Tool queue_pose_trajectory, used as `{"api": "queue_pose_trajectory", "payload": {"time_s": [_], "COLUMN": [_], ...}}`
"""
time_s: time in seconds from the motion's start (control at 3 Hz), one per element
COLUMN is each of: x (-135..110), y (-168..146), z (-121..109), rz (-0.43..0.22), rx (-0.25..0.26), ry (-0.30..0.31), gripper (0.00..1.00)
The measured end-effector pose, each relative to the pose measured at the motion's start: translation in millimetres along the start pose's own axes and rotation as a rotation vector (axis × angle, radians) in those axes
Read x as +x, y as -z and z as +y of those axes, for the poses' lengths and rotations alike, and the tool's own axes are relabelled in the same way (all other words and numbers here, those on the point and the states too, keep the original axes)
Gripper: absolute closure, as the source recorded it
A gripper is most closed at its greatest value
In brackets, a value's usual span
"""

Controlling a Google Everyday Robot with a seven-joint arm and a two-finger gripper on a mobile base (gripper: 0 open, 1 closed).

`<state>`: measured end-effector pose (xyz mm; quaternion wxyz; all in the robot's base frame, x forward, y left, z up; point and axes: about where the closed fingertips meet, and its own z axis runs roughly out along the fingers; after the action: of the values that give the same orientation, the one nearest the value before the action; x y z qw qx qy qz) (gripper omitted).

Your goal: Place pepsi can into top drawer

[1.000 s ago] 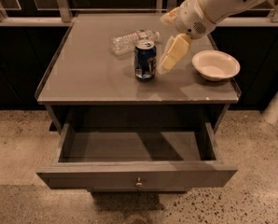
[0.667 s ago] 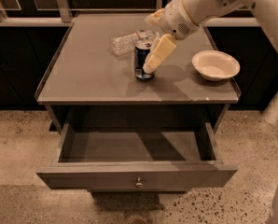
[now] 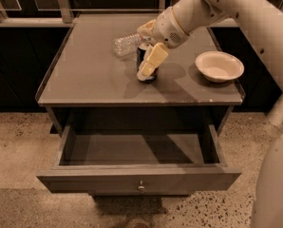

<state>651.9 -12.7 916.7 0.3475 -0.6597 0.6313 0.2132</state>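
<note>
The pepsi can stands upright on the grey cabinet top, just in front of a clear plastic bottle. My gripper reaches down from the upper right and straddles the can. One cream finger lies across the can's front and hides most of it; the other finger is behind the can. The jaws look open around the can, which still rests on the top. The top drawer is pulled out wide below, empty inside, with a small round knob on its front panel.
A clear crinkled water bottle lies on its side behind the can. A white bowl sits on the right of the cabinet top. My white arm crosses the upper right. Dark cabinets line the back; the floor is speckled.
My gripper has moved left from beside the can's right side to around it, its near finger now across the can's front. The can, bottle, bowl and drawer have not moved.
</note>
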Motion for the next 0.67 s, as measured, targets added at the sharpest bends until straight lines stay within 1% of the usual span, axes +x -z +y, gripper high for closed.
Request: {"api": "queue_pose_trajectory", "payload": {"time_s": [0.33,0.67], "x": [10.7,15.1], "y": [-11.3,-13.5], "z": [0.7,-0.8], "rz": [0.012,0.025], "rx": [-0.027,-0.031], "ry": [-0.019,-0.022], "gripper": [0.0,0.18]}}
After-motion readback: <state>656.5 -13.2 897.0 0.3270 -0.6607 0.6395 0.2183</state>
